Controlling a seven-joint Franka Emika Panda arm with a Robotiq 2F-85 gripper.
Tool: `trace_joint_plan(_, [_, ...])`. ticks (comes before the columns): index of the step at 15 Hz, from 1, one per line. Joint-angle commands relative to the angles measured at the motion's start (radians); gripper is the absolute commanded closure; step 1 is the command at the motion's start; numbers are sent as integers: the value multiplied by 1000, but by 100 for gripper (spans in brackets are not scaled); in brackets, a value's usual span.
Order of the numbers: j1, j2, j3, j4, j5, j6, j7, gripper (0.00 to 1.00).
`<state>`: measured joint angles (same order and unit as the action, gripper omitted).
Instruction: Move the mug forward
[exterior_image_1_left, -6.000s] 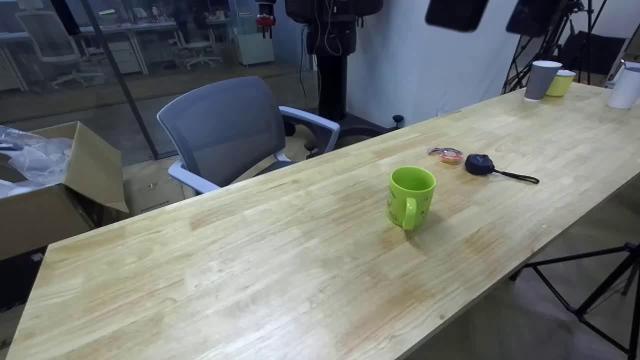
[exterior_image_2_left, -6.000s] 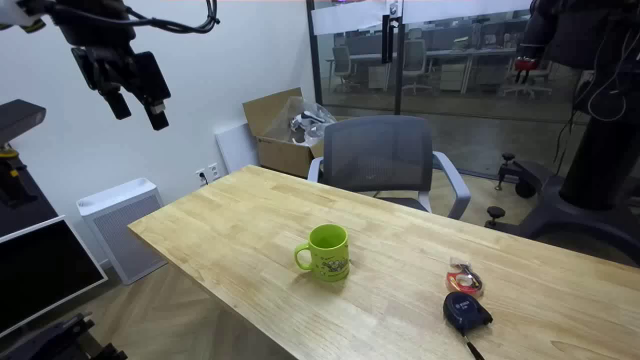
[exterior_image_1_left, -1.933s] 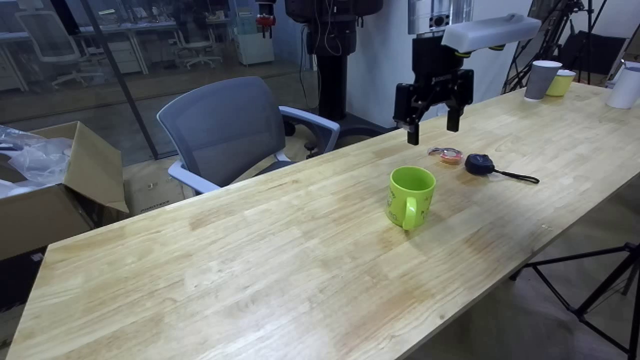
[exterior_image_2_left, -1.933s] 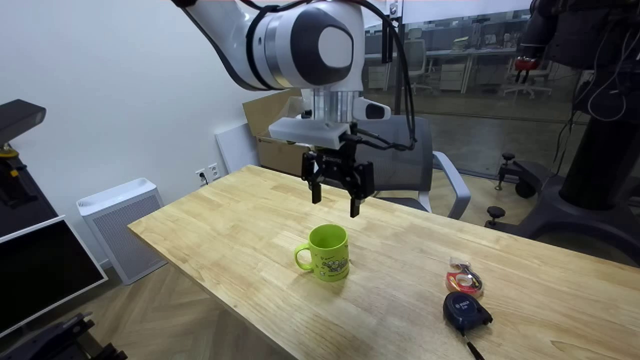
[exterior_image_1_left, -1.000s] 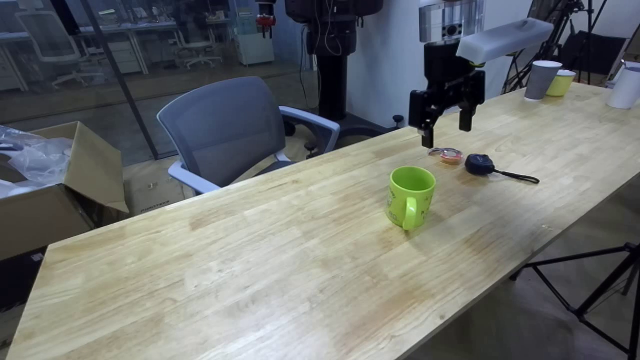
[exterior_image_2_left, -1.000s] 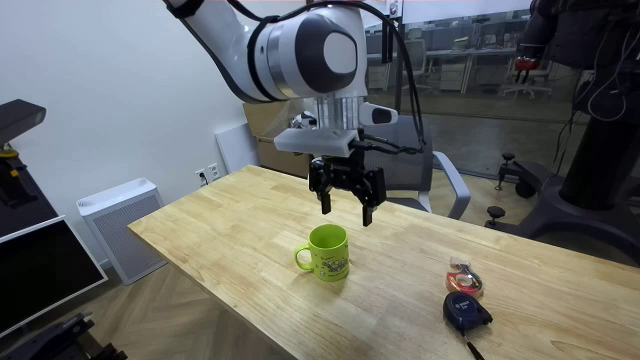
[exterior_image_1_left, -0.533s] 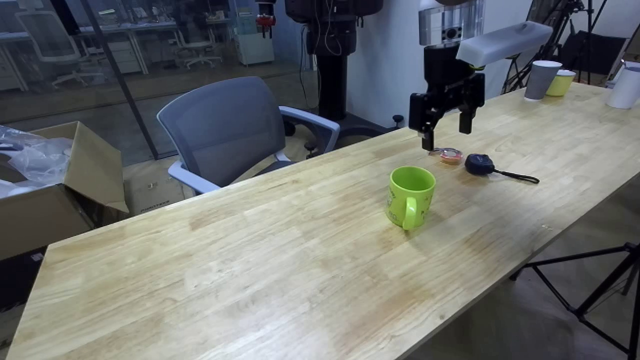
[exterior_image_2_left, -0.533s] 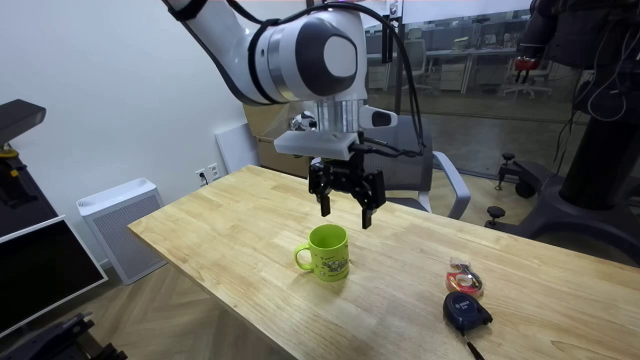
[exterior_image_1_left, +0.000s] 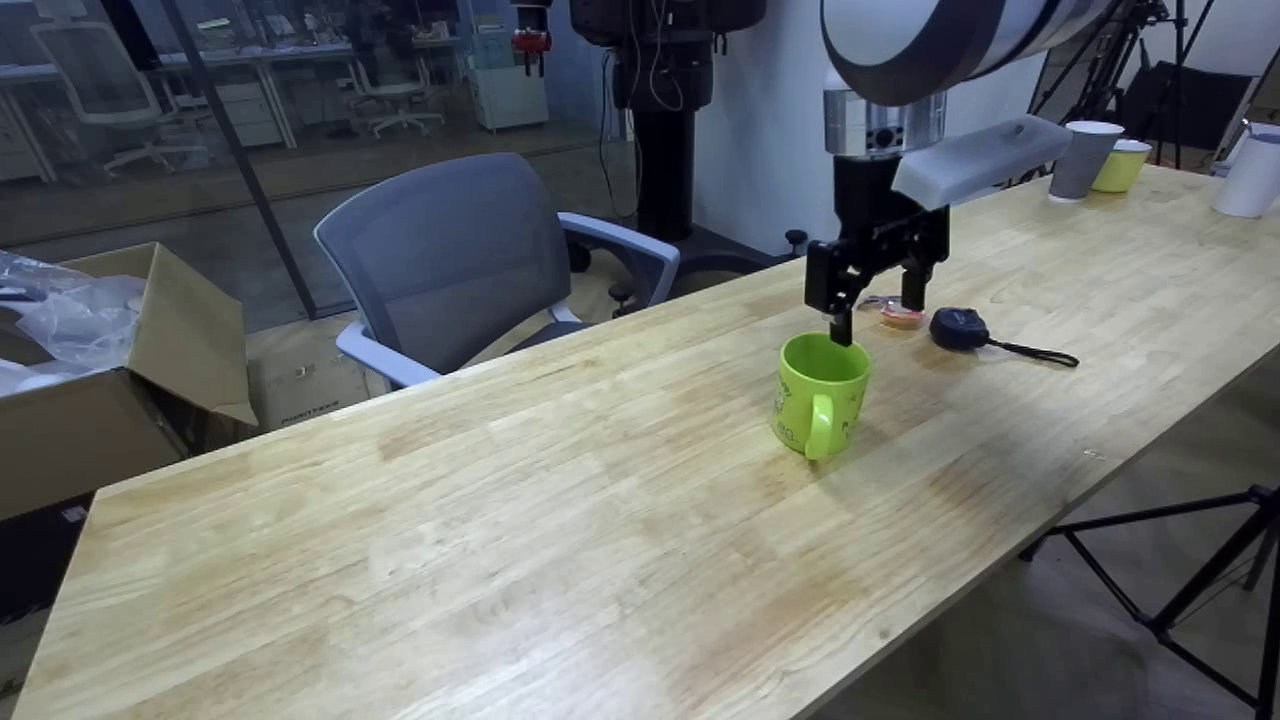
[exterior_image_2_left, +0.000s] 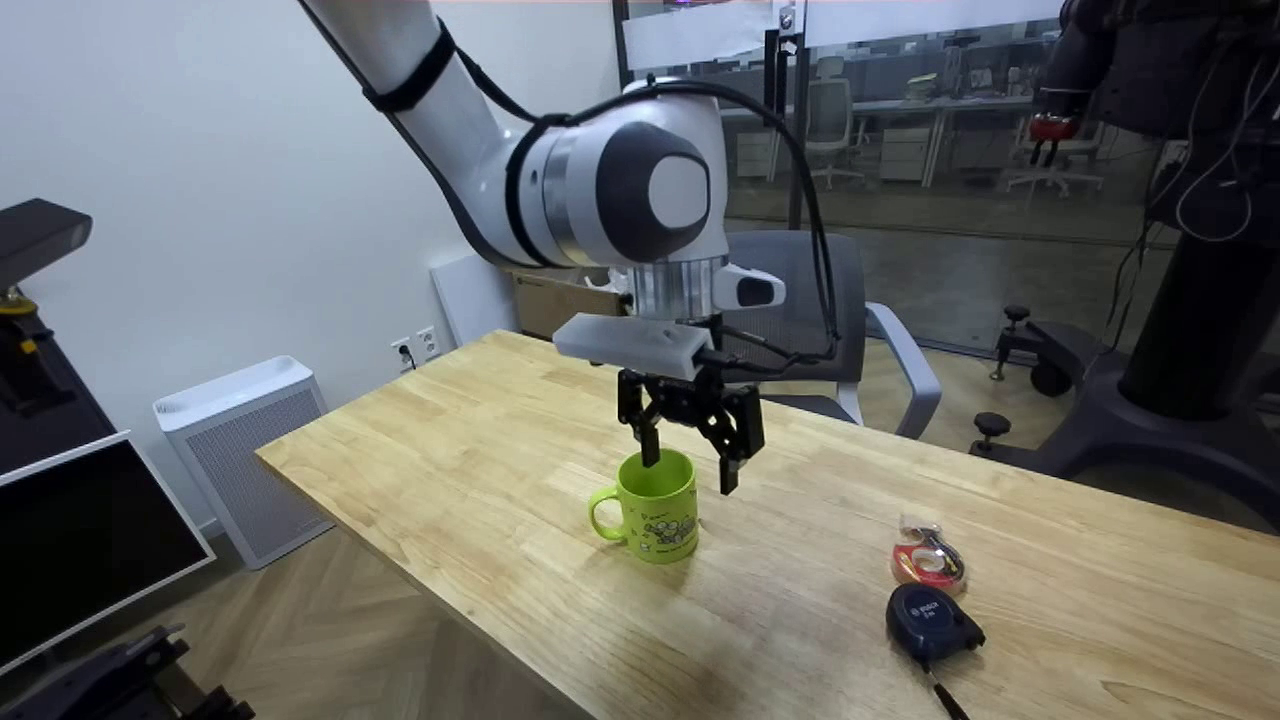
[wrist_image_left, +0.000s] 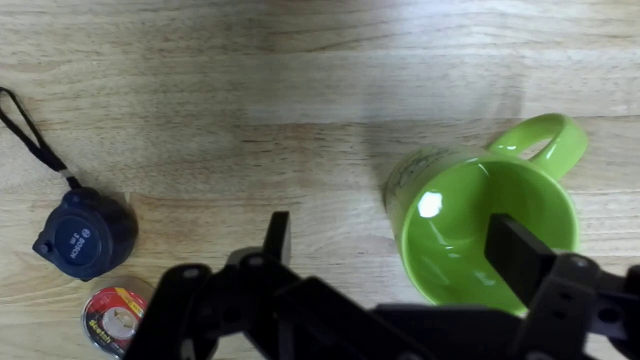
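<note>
A black gripper (exterior_image_2_left: 689, 472) hangs with fingers spread. The wrist view shows one over a green mug (wrist_image_left: 467, 210); an exterior view alone includes a grey cup (exterior_image_1_left: 1083, 162).

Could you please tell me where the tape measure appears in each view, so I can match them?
In an exterior view: tape measure, right of centre, near mid-height.
In an exterior view: tape measure, lower right.
In the wrist view: tape measure, left side.
Shared landmark: the green mug, in all three views.
</note>
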<state>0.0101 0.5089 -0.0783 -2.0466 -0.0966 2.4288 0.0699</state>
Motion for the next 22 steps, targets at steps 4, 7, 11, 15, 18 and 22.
trace_joint_plan(4, [14,58,-9,4,-2,87,53,0])
trace_joint_plan(7, [17,81,-14,9,-5,88,57,0])
trace_joint_plan(11, [24,100,-23,3,-13,87,56,40])
trace_joint_plan(15, [36,107,-33,-15,-23,88,64,67])
trace_joint_plan(18, [36,100,-25,-20,-13,65,53,87])
trace_joint_plan(22, [54,69,-35,-25,-25,43,67,100])
